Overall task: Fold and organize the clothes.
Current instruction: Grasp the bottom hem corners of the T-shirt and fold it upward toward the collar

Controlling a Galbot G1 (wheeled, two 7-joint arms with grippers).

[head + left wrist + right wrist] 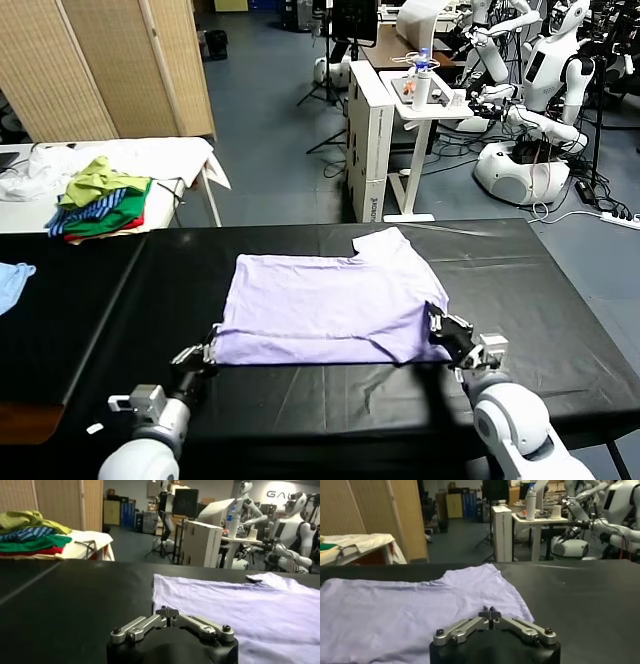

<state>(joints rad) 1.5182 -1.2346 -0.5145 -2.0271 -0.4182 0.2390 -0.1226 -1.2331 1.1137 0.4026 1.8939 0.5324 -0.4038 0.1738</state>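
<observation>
**Lavender tee flat on black table**

Lavender T-shirt lies spread mid-table. Left gripper at shirt's near-left corner, fingers clenched, grasp on cloth unclear. Right gripper at shirt's near-right edge, fingers clenched, cloth grasp unclear too.

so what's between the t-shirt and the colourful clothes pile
Only bare black table up to its far edge, then a gap; the pile lies beyond the t-shirt, head view.
</observation>
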